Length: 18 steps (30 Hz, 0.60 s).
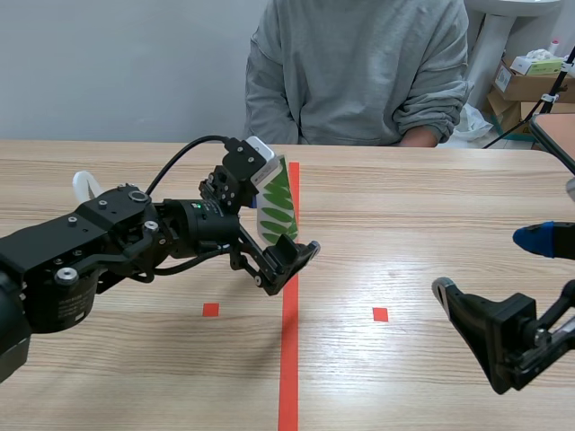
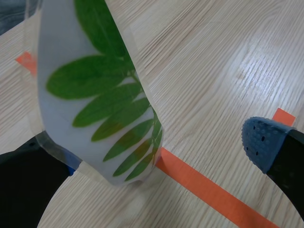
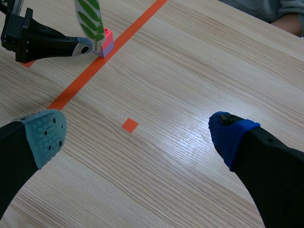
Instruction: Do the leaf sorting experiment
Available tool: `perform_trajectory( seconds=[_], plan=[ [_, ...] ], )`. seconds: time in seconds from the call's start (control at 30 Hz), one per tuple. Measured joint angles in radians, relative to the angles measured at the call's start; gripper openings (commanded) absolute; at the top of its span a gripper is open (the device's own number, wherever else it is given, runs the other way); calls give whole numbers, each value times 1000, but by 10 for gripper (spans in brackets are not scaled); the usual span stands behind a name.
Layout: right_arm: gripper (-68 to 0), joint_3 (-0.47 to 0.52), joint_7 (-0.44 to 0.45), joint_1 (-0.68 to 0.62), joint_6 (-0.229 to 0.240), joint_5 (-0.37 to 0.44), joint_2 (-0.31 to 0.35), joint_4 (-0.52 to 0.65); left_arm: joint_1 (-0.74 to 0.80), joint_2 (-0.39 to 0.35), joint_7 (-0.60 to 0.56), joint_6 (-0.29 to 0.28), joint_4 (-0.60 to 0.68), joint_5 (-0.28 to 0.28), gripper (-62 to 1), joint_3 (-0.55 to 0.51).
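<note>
While the leaf card [image 1: 277, 202] stood upright in its pink block [image 3: 105, 42] on the tape line [image 1: 289, 359], the left gripper [image 1: 289, 262] straddled it, fingers apart; contact with the card not discernible. Right gripper [image 1: 485, 265] hung well apart, fingers spread, nothing between them.

Scene camera sits high between the arms, facing across the tabletop [image 1: 422, 233] toward a seated person [image 1: 359, 72]. Left wrist camera looks down, very close on the laminated leaf card [image 2: 95, 104]. Right wrist camera views it from well back. All three share the laminated leaf card and the orange tape line [image 1: 289, 359].
</note>
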Motion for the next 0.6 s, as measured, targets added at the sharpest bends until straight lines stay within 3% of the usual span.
perform_trajectory(
  seconds=[0.23,0.27,0.43,0.6],
  plan=[
    [-56,0,0,11,0,0,0,0,0,0,-4,0,0,29,14,0],
    [-56,0,0,11,0,0,0,0,0,0,-5,0,0,29,-25,0],
    [-56,0,0,11,0,0,0,0,0,0,-8,0,0,26,-362,0],
    [-56,0,0,11,0,0,0,0,0,0,-15,0,0,25,-498,0]
  ],
)
